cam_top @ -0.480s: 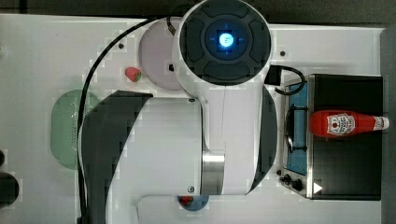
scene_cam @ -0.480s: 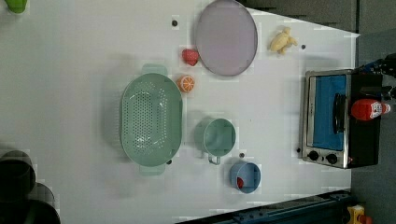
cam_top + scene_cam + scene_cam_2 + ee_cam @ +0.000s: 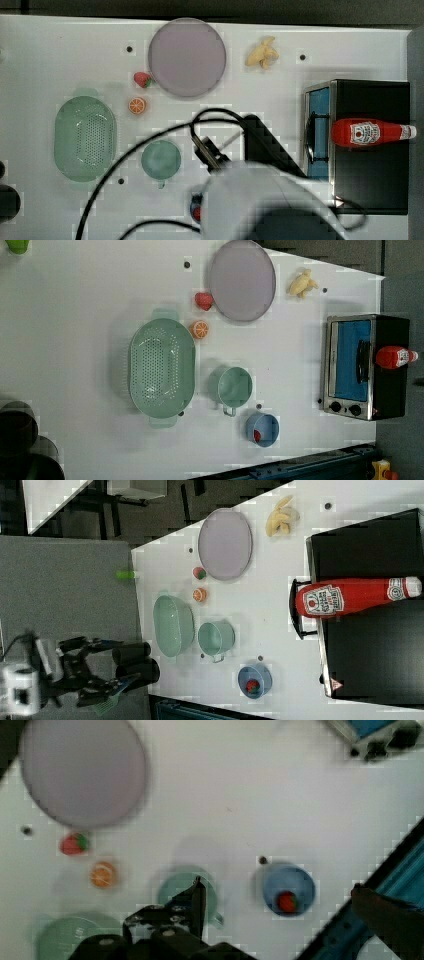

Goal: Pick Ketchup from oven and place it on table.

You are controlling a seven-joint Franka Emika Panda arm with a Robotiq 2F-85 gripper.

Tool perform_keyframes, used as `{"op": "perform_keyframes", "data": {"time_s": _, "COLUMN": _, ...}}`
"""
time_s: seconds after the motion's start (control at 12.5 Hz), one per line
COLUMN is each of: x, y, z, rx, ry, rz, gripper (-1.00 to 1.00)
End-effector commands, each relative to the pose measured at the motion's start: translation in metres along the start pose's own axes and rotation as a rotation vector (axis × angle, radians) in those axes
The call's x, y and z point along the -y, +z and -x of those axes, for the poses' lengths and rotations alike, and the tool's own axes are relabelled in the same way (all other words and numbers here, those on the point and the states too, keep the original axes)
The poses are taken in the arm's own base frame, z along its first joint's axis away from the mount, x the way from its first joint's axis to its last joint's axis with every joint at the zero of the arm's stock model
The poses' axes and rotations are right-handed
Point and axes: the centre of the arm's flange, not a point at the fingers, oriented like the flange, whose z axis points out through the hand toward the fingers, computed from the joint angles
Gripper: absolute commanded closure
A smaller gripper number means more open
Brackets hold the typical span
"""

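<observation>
The ketchup [image 3: 372,133], a red bottle with a white cap and label, rests on the black top of the oven [image 3: 370,185] near its front edge, cap toward the top view's right. It also shows in the left view [image 3: 396,357] and the right view [image 3: 350,596]. The oven's bluish glass door [image 3: 352,360] is shut. My gripper [image 3: 111,663] is open with nothing between its fingers, far from the ketchup. One dark finger [image 3: 197,895] hangs high above the white table [image 3: 280,90], over a green cup [image 3: 187,890]. My white arm [image 3: 265,200] crosses the top view's bottom middle.
On the table are a purple plate [image 3: 187,56], a strawberry [image 3: 142,79], an orange slice [image 3: 137,105], a green colander [image 3: 85,138], a green cup [image 3: 160,159], a banana [image 3: 262,52] and a blue bowl [image 3: 262,429] holding a strawberry. Dark cups [image 3: 20,432] stand at the left view's bottom left.
My arm has swung from the middle of the top view down to its bottom edge, uncovering the plate, cup and banana. The ketchup and oven have not moved.
</observation>
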Motion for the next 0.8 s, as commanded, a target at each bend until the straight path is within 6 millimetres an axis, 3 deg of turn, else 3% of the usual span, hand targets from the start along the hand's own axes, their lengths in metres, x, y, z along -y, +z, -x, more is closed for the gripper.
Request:
{"op": "perform_keyframes", "data": {"time_s": 0.08, "x": -0.015, "y": 0.021, "z": -0.057, "rx": 0.012, "ry": 0.122, "rz": 0.008, "gripper": -1.00}}
{"op": "perform_keyframes", "data": {"time_s": 0.4, "x": -0.063, "y": 0.051, "z": -0.133, "rx": 0.012, "ry": 0.292, "rz": -0.019, "gripper": -1.00}}
{"op": "perform_keyframes", "data": {"time_s": 0.8, "x": -0.122, "y": 0.106, "z": -0.226, "rx": -0.056, "ry": 0.486, "rz": -0.039, "gripper": -1.00}}
